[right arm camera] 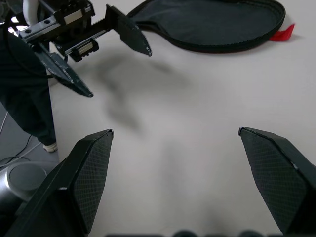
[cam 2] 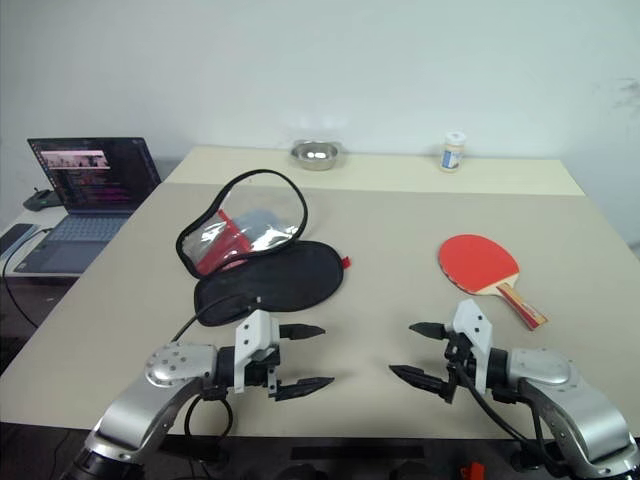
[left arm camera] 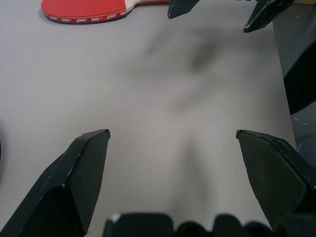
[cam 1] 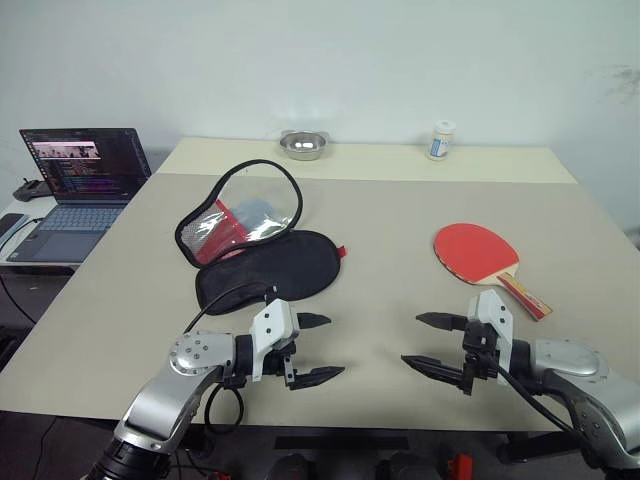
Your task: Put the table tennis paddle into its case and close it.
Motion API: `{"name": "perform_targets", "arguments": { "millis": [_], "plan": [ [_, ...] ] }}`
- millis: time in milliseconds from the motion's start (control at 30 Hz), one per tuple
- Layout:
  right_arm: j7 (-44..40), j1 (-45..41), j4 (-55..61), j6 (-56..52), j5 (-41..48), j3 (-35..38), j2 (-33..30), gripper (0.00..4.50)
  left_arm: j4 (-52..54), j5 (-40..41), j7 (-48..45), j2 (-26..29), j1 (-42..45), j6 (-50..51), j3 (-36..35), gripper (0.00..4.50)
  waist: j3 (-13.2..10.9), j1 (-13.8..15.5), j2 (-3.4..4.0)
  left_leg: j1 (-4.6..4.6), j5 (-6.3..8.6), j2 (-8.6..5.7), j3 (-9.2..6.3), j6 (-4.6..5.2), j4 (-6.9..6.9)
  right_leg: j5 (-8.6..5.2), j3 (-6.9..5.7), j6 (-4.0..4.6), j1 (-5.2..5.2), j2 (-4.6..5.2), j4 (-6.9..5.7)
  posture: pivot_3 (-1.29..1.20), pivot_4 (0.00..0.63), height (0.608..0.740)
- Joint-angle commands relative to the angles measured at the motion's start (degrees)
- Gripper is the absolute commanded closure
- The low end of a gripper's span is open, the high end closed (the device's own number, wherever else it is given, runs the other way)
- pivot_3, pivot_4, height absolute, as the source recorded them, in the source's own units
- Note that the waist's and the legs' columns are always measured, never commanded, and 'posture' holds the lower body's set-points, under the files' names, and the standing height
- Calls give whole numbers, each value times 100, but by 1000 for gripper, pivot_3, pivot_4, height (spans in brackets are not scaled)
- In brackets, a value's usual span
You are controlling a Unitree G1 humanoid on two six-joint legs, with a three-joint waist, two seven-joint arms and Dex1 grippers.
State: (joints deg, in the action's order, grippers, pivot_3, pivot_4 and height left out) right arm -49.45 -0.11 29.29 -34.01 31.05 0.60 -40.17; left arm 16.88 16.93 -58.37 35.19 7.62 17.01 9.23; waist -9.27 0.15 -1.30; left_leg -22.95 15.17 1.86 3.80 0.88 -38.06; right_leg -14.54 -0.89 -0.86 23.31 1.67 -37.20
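Both end effectors, left point(cam 1: 322, 348) and right point(cam 1: 425, 342), hover wide and empty over the beige tabletop point(cam 1: 390, 215). Behind the left one lies the unzipped black fabric case point(cam 1: 258, 243), its clear side raised. Well apart to its right rests the red-faced wooden-handled paddle point(cam 1: 484, 256).

A plain white wall point(cam 1: 400, 60) stands behind a beige table point(cam 1: 380, 230). A lower side table point(cam 1: 20, 262) beside it carries an open laptop point(cam 1: 80, 180).
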Motion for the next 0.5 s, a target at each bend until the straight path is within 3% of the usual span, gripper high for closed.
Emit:
{"name": "perform_targets", "arguments": {
  "millis": [33,200,500],
  "plan": [
    [59,82,233,-5,141,250,-59,21,-75,-2,-82,-91,244,-217,105,0,0,1,0,0,0,0,0,0,0,0,0,0,0,0,0,0,150,740],
    [300,52,442,-78,233,344,23,21,-212,54,-161,-113,590,-267,17,0,0,5,-1,0,0,0,-1,0,-1,0,-1,0,0,-2,-2,0,150,740],
    [364,-388,674,-427,785,736,-130,21,-1433,-218,-207,310,1467,-629,-440,0,-2,-17,0,1,0,4,-2,0,-1,0,0,0,0,-16,-1,0,150,740]
  ]
}}
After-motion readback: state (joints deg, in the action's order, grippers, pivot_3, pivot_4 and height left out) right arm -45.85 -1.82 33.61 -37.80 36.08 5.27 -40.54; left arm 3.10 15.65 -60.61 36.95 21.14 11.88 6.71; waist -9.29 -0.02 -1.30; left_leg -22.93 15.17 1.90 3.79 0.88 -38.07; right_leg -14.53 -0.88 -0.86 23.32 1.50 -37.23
